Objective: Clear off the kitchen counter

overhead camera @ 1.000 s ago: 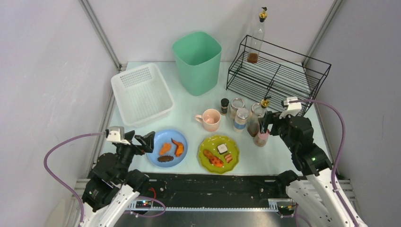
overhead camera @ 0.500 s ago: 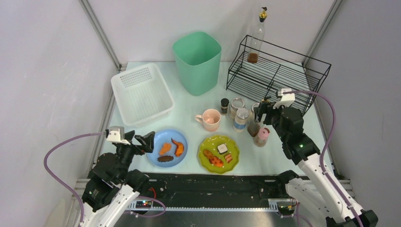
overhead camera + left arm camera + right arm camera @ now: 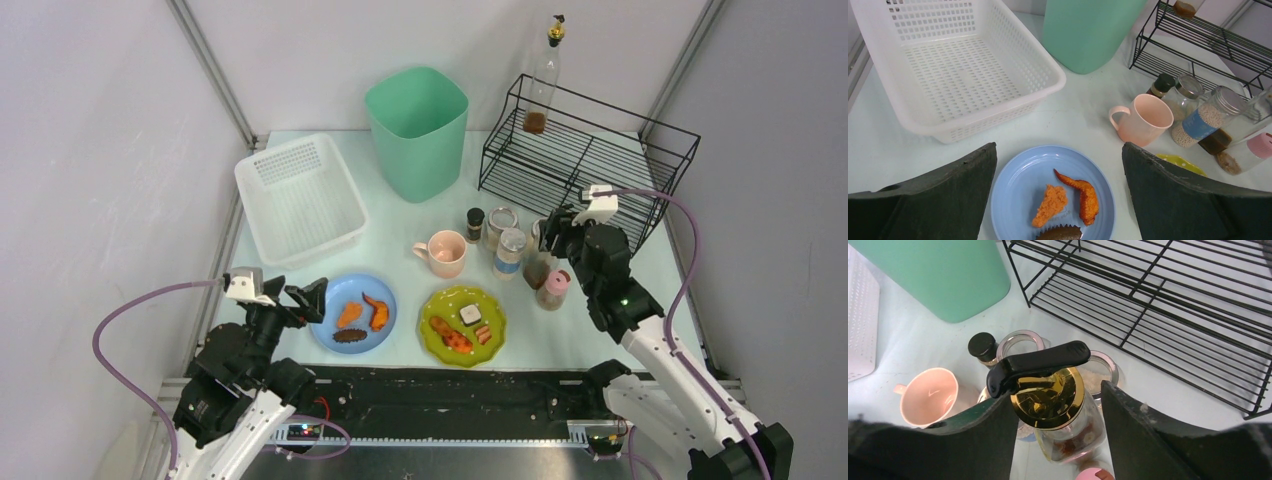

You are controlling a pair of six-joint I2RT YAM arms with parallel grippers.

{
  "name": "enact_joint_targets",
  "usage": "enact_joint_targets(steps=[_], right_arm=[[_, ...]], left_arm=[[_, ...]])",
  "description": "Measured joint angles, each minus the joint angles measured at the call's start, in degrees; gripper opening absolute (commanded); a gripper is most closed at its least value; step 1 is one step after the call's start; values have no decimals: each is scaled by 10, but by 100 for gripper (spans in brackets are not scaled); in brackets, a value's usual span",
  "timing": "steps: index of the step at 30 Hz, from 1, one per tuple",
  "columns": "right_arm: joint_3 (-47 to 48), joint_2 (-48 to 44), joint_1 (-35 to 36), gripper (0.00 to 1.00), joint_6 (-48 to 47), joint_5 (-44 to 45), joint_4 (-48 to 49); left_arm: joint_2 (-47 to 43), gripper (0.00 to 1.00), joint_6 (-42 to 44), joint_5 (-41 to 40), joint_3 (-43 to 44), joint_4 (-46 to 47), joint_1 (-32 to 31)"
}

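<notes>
Straddling the gold cap of an oil bottle [image 3: 1048,400], my right pincer [image 3: 1055,397] stood open, one finger on each side of the cap and the right one just clear of it. I could not tell whether the left finger touched. The bottle's black pour lever lay across between them. Beyond that pincer stood two glass jars [image 3: 1020,342], with a small dark-lidded jar [image 3: 982,346] to their left and a pink mug [image 3: 928,395] left of the pincer. The black wire rack [image 3: 1168,295] lay ahead to the right, the green bin [image 3: 938,275] ahead to the left.

My left pincer [image 3: 1059,150] gaped wide above the pale worktop [image 3: 1073,112], gripping nothing. Just beneath it sat a blue plate [image 3: 1013,190] holding a chicken wing [image 3: 1085,197], a crumbed orange piece [image 3: 1050,205] and a dark piece [image 3: 1058,233]. The white perforated basket [image 3: 1038,65] lay ahead to its left.
</notes>
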Motion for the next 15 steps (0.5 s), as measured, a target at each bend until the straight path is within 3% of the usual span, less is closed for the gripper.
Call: enact_joint_targets(steps=[7, 15], right_arm=[[-4, 1, 10, 48, -7, 16, 6], [-9, -7, 16, 16, -21, 32, 7]], left_arm=[[0, 98, 0, 0, 0, 0, 0], [0, 98, 0, 0, 0, 0, 0]])
